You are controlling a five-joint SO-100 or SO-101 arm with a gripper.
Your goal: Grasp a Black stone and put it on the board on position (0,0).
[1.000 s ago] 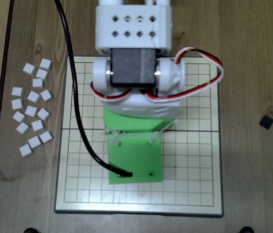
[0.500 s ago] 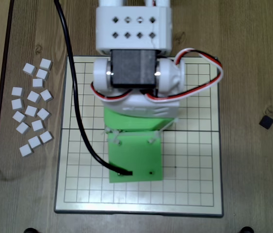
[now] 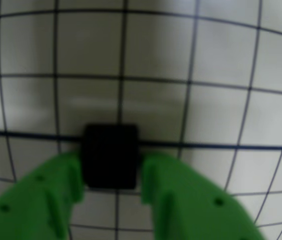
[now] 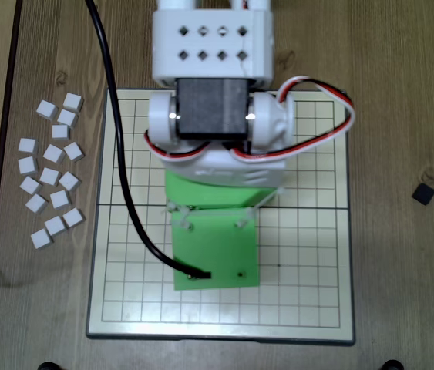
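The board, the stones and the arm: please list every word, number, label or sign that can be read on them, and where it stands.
None: no text can be read in either view.
The board carries only grid lines.
The black stone in the gripper and the white stones are plain.

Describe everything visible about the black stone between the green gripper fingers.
In the wrist view the black stone is a small, blurred, matte dark square block about one grid cell wide. It sits between the two green fingers of the gripper, which flank its sides. It covers the dark seam line of the cream board where a vertical grid line crosses. The overhead view hides it beneath the arm.
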